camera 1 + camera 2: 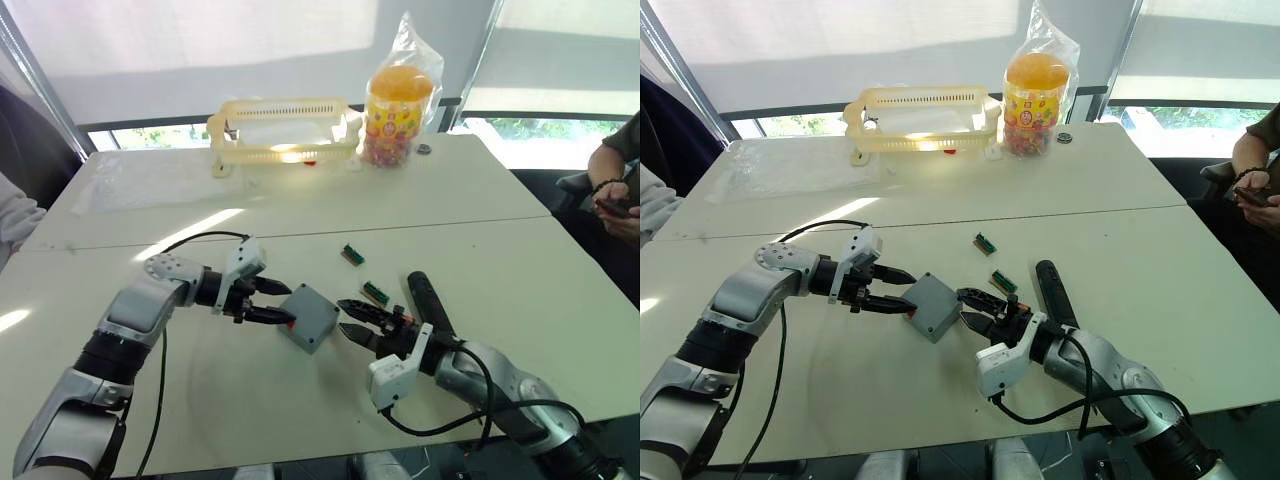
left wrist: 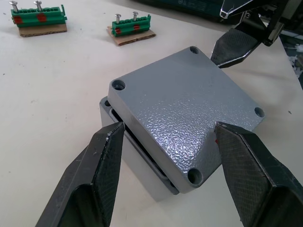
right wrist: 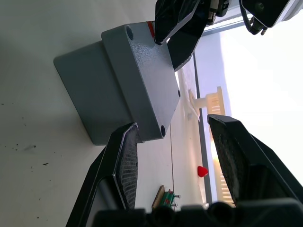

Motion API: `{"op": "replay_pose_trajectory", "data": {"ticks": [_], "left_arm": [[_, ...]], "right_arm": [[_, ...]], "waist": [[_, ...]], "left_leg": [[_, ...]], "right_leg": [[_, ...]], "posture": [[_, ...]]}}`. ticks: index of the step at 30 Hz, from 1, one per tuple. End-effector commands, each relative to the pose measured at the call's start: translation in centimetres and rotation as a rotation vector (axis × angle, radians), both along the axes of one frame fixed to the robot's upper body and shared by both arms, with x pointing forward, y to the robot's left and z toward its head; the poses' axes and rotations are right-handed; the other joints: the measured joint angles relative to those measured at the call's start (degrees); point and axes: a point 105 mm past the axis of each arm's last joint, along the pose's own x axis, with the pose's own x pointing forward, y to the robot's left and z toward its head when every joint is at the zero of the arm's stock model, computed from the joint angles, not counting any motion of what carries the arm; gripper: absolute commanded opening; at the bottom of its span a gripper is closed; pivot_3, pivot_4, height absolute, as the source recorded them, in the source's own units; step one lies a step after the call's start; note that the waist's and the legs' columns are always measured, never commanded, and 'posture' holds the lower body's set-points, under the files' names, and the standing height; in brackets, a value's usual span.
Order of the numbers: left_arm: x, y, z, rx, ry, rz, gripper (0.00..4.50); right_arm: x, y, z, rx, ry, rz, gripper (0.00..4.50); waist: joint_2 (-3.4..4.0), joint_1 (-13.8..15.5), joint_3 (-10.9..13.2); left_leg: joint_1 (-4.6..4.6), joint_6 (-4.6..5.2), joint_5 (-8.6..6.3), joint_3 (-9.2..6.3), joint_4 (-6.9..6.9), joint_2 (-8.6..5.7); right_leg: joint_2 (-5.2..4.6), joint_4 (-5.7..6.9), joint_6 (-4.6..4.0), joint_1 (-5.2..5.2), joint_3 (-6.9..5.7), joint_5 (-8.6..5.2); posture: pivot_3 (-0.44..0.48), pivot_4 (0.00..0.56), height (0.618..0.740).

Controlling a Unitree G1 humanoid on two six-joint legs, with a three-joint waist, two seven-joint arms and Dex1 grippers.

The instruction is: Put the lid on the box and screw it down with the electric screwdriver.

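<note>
White tabletops point(image 1: 300, 400) are filling the room's foreground, with bright shaded windows behind them.

At the near table's middle, the left gripper point(image 1: 278, 302) is holding its two black fingers point(image 2: 99, 170) spread wide, one on each side of the near corner of the flat square grey plastic lid point(image 2: 187, 111); the pads are sitting just beside the lid's edges, and whether they are touching cannot be told. The lid is lying slightly askew on the small grey plastic square box point(image 2: 137, 165), overhanging it at the near corner and leaving a strip of the box's rim showing at one side.

The right gripper point(image 1: 352, 320) is reaching in from the opposite side, its fingers point(image 3: 125, 161) also parted wide and holding nothing; one fingertip is lying close to the box's far corner.

Just beside the right arm, the black cylindrical pen-shaped electric screwdriver point(image 1: 428, 301) is lying flat on the table. Two small green terminal blocks with screws on cardboard scraps point(image 1: 375, 292) are resting near it.

On the far table, a cream slotted plastic basket point(image 1: 285, 130) and a yellow-lidded jar in a clear bag point(image 1: 398, 105) are standing. A person's hand point(image 1: 618, 208) is showing at the right edge.
</note>
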Motion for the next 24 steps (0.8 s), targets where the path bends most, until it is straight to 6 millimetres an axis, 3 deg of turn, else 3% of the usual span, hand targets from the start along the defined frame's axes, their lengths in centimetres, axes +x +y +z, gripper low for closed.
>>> {"op": "replay_pose_trajectory", "data": {"ticks": [1,24], "left_arm": [[0.4,0.3,0.5,0.004,-0.021,0.026,3.06],[0.5,-0.4,2.0,-0.067,-0.011,0.05,3.06]], "right_arm": [[-0.8,0.9,1.3,0.045,-0.03,0.042,2.51],[-0.3,2.1,1.8,0.091,-0.032,0.049,2.51]], "waist": [[0.0,0.0,0.0],[0.0,-0.12,0.0]], "left_leg": [[0.0,0.0,0.0,0.0,0.0,0.0],[0.0,0.0,0.0,-0.01,0.0,0.0]], "right_leg": [[0.0,0.0,0.0,0.0,0.0,0.0],[0.0,0.01,0.0,0.0,0.0,0.0]], "posture": [[0.0,0.15,0.74],[0.0,0.15,0.74]]}}
